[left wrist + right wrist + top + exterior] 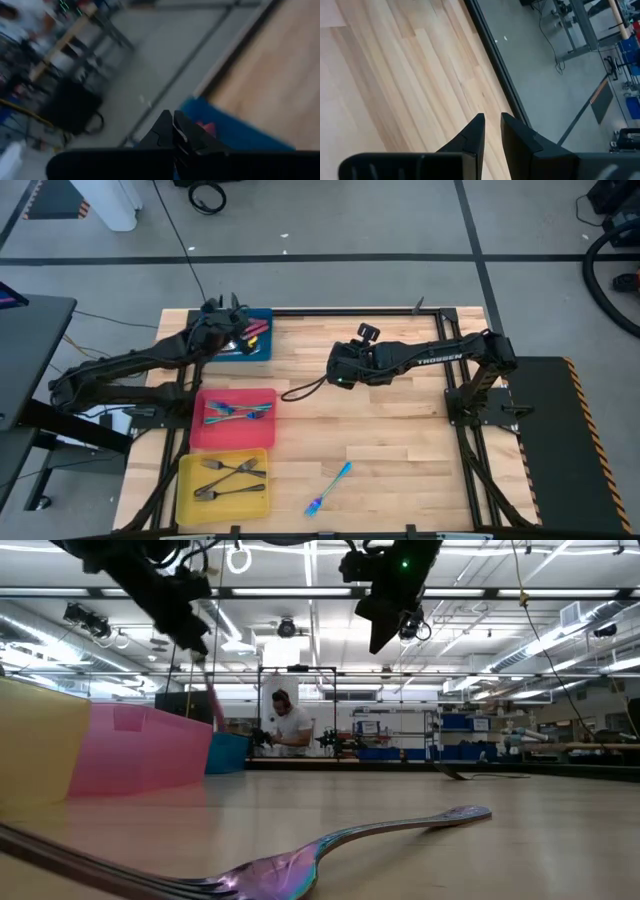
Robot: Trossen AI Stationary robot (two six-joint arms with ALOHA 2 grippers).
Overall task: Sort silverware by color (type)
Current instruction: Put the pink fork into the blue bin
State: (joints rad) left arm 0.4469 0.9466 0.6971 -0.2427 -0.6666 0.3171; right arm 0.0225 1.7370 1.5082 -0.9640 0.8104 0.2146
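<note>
My left gripper [232, 315] hovers over the blue tray [262, 350] at the far left, shut on a red-handled utensil [213, 700] that hangs below it. Other red-handled pieces [256, 330] lie in that tray. The red tray [262, 435] holds blue-handled pieces [236, 413], and the yellow tray [188, 480] holds grey forks [230, 478]. One blue-handled fork [330, 488] lies flat on the table near the front edge. My right gripper [336, 368] hangs open above the table's middle, with nothing between its fingers [475, 131]. My left gripper pinches the red-handled utensil's upper end [205, 662] between its two fingers. The utensil hangs slanting below the fingers, lifted clear above the blue tray. In the left wrist view the shut fingers [165, 127] hide the place of contact.
The three trays stand in a column along the table's left side. Bare wood stretches to the right of them. In the low view the loose fork [300, 870] lies close in front. A person [290, 725] sits in the room beyond the far edge.
</note>
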